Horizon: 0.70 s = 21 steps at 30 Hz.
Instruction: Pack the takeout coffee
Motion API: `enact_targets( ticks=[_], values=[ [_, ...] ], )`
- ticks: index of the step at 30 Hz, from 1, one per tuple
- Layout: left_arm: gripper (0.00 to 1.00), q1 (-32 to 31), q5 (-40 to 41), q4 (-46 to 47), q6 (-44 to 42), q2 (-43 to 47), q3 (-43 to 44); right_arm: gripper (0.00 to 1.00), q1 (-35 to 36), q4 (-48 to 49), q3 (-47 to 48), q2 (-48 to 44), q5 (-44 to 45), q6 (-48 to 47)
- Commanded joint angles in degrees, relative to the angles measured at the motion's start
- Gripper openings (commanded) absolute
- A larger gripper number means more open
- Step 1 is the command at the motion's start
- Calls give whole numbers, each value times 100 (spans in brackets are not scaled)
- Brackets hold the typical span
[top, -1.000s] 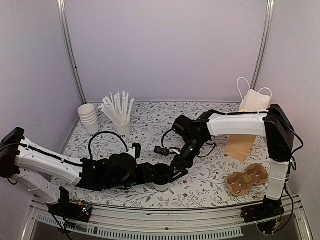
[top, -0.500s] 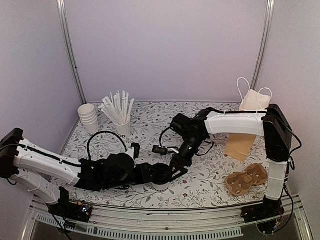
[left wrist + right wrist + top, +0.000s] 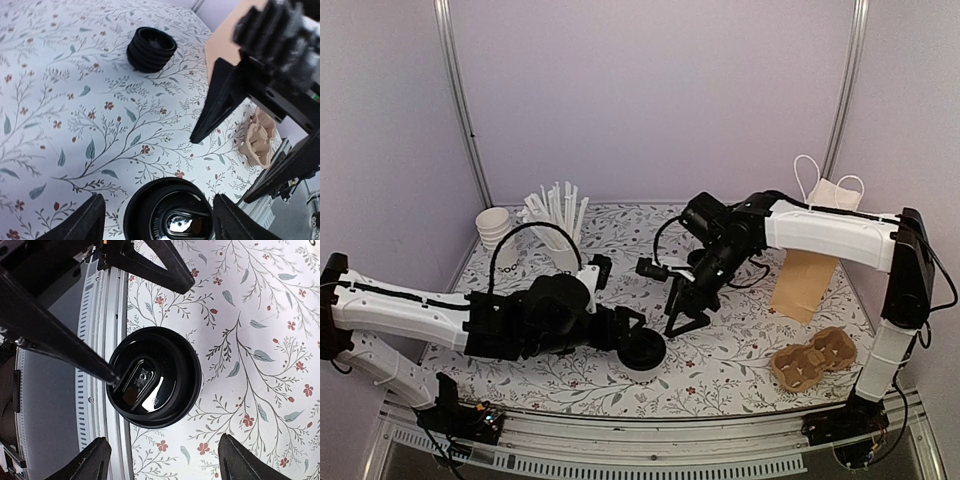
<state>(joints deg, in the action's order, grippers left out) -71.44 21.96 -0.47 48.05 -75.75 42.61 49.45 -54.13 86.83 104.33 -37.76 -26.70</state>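
Black plastic caps the takeout coffee [image 3: 645, 350], which stands upright on the flower-printed desk [image 3: 730, 375] near its front edge, a little left of the middle. The left hand [image 3: 159, 202] reaches in from the left and is rising off the cup, its fingers [image 3: 82, 222] spread above the lid. In the left wrist view, bare desk shows on either side of the cup's top. The right wrist view puts one fingertip right at the rim, touching or not I cannot tell, and the other well clear, so this hand is released, not gripping. The right hand [image 3: 686, 320] hangs above the desk just beyond and to the right of the cup, splayed wide with nothing in it. Seen from its wrist, the round lid [image 3: 155, 377] with its sip opening lies below. A stack of black lids [image 3: 151, 48] stands farther back on the desk. A brown cup carrier [image 3: 812, 362] lies at the front right, with a paper bag [image 3: 805, 275] behind it. At the back left are a stack of white cups [image 3: 495, 230] and a cup of straws [image 3: 558, 215].
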Motion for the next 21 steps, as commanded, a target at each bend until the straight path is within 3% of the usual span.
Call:
enact_targets(
  ticks=[1, 8, 9, 10, 15, 21],
  values=[
    [77, 64, -76, -776, -1141, 160, 591, 78, -130, -93, -7, -553, 105, -328],
    [78, -20, -780, -1915, -2213, 291, 1335, 78, -840, 505, -440, -1904, 215, -675],
    [94, -38, -754, -2114, -2292, 322, 1452, 78, -978, 627, -553, -2179, 130, -693],
    [99, -49, -631, -2307, -2322, 371, 1565, 78, -1118, 740, -667, -2391, 49, -695],
    [100, -46, 226, -3361, -2158, 496, 2162, 79, -1726, 1295, -1262, -3142, -406, -580],
    [100, -160, 779, -3259, -2376, 810, 2264, 80, -2021, 2462, -2446, -3602, -910, -401]
  ],
)
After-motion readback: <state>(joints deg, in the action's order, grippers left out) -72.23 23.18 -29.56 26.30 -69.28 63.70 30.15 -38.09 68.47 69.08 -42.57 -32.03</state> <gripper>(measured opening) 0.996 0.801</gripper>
